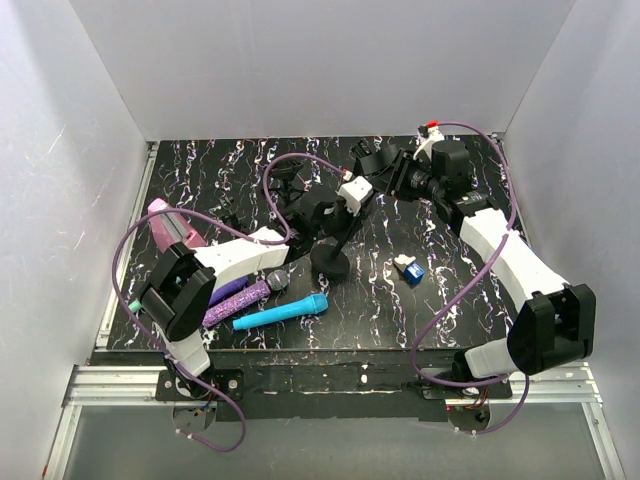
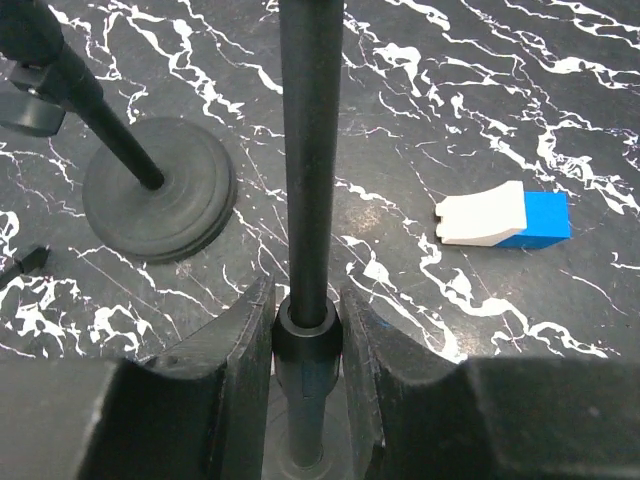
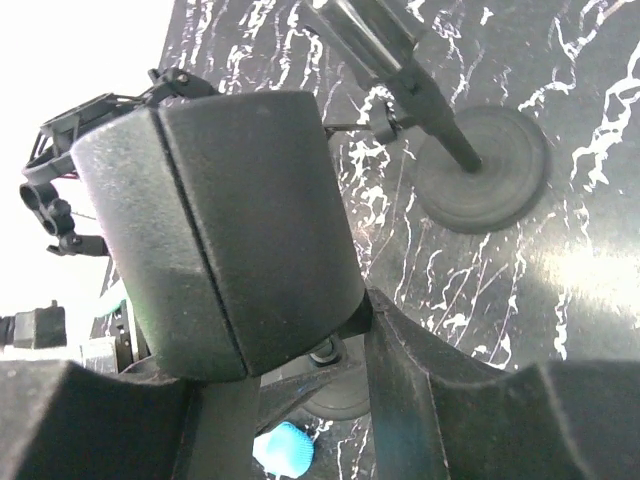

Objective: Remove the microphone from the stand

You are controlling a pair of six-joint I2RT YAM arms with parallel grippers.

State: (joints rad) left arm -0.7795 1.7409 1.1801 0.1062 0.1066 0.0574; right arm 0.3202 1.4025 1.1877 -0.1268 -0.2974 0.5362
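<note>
The black microphone [image 3: 240, 220] fills the right wrist view. My right gripper [image 3: 300, 340] is shut on it, one finger [image 3: 430, 400] pressed against its side. A stand fitting [image 3: 325, 350] shows just below it; I cannot tell whether they touch. In the top view the right gripper [image 1: 374, 165] is at the back centre. My left gripper [image 2: 308, 300] is shut on the collar of the black stand pole [image 2: 312, 150], about midway up. From above, the left gripper [image 1: 335, 228] is just over the round stand base [image 1: 330, 262].
A second black stand with a round base [image 2: 160, 190] stands close by, also in the right wrist view [image 3: 485, 170]. A blue-and-white block [image 1: 408, 268] lies to the right. Blue [image 1: 282, 312], purple [image 1: 240, 297] and pink [image 1: 170, 225] microphones lie at the left front.
</note>
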